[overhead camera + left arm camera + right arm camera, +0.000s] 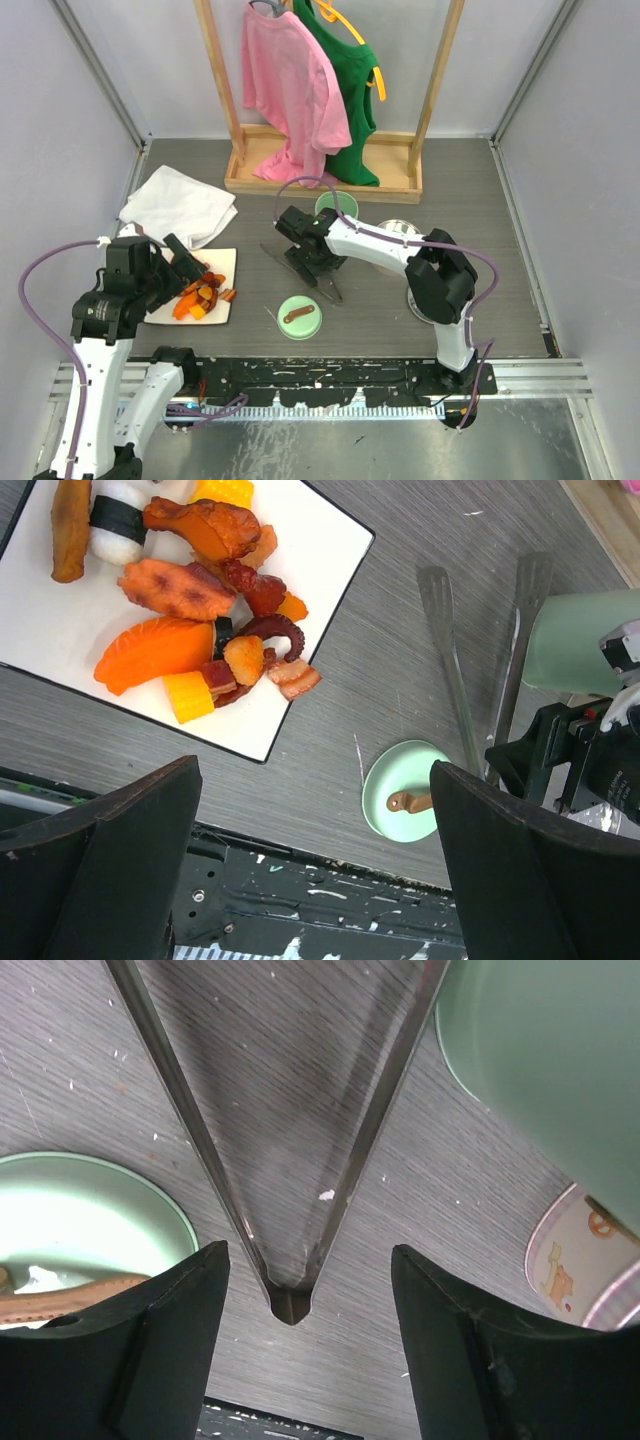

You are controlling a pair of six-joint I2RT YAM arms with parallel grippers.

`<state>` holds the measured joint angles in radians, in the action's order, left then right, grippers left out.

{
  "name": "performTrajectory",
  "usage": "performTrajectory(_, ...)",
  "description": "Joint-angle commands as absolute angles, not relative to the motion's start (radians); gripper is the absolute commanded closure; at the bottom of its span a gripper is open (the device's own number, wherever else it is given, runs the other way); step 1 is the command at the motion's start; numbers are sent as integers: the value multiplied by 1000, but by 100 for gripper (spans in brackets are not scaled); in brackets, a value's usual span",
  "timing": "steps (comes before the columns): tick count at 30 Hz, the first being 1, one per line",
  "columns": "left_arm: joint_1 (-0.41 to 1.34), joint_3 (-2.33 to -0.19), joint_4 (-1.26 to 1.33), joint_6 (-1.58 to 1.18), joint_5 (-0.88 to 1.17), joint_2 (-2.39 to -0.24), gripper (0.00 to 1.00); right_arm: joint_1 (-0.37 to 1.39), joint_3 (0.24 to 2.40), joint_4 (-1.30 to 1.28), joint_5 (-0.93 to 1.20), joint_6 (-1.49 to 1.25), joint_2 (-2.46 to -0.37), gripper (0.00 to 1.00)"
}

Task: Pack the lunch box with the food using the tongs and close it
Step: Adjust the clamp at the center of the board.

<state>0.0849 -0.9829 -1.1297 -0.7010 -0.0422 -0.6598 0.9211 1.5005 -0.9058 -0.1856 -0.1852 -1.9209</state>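
Your tongs (290, 1298) lie flat, joined end toward the lid (299, 317), right gripper (305, 1260) spread astride it; left gripper (315, 770) spread near the plate (325, 535) of food (200, 590).

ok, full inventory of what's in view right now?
food: one heap, orange, red, brown, yellow, on the plate
plate: 1, white, square, near left
tongs: 1, dark metal, table centre
lunch box: 1, pale green, behind the tongs
lid: 1, pale green, brown handle, near centre
silvery dish: 1, round, right of the lunch box, partly hidden
printed disc: 1, pale, pink rim, near right
towel: 1, white, left, behind the plate
pink shirt: 1, on the rack
green shirt: 1, on the rack
rack: 1, wood, back
left tool: 1, black, open, at the plate
right tool: 1, black, open, astride the tongs' hinge
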Motion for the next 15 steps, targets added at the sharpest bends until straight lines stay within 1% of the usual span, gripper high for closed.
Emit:
performTrajectory(1, 89, -997, -1140, -711, -71, -644, 2, 928, 1585, -921, -182, -160, -1939, 28)
performTrajectory(7, 89, -1023, -1161, -704, -94, -646, 2, 928, 1613, -933, -146, -150, -1988, 19)
performTrajectory(15, 89, -1021, -1165, -705, -81, -653, 2, 928, 1628, -907, -104, -151, -2036, 19)
